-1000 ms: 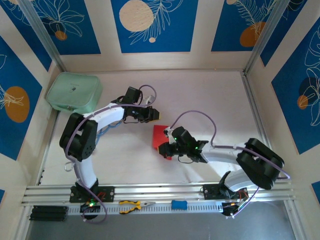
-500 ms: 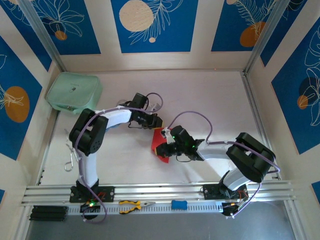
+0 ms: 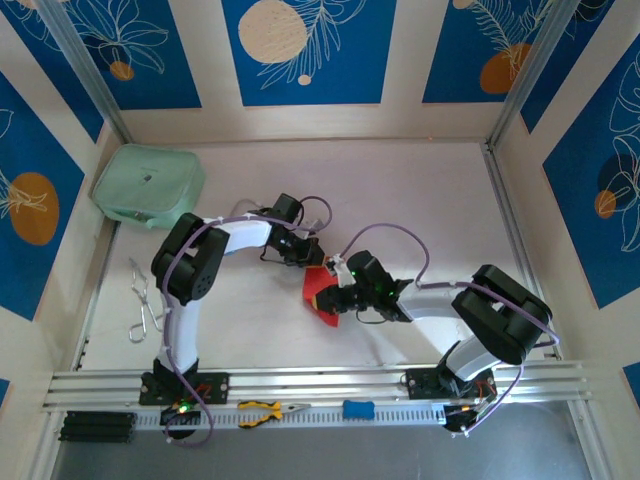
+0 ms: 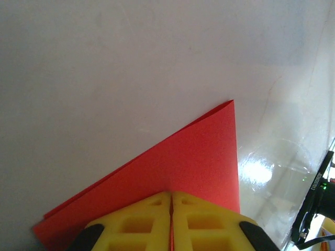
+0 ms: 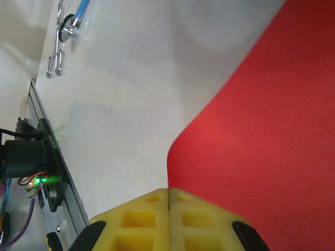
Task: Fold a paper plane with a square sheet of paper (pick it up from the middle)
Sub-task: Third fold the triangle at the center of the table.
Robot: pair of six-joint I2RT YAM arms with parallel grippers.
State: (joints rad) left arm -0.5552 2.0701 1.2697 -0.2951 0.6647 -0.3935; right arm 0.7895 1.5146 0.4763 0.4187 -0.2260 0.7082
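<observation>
red is the colour that matters here, but nearest the arm bases a pair of yellow-handled pliers [image 3: 268,409] and a small blue block [image 3: 358,409] lie on the aluminium rail [image 3: 300,385]. farther in, a thin pair of metal tongs [image 3: 143,302] rests on the pale counter [image 3: 430,200] toward the left side. at the counter's middle the sheet of paper [image 3: 316,290] lies as a folded, pointed red shape, and both arms meet on it. the right tool [image 3: 331,298] is at the sheet's near edge; its wrist camera shows the yellow fingers [image 5: 131,222] pressed together, with the red edge running into the seam between them. the left tool [image 3: 314,256] is at the far edge, its yellow fingers [image 4: 209,219] closed on the paper, with a sliver of red in the seam and a double-layered triangle spreading beyond them. well apart, in the far left corner, a mint-green pouch [image 3: 148,185] sits against the wall.
</observation>
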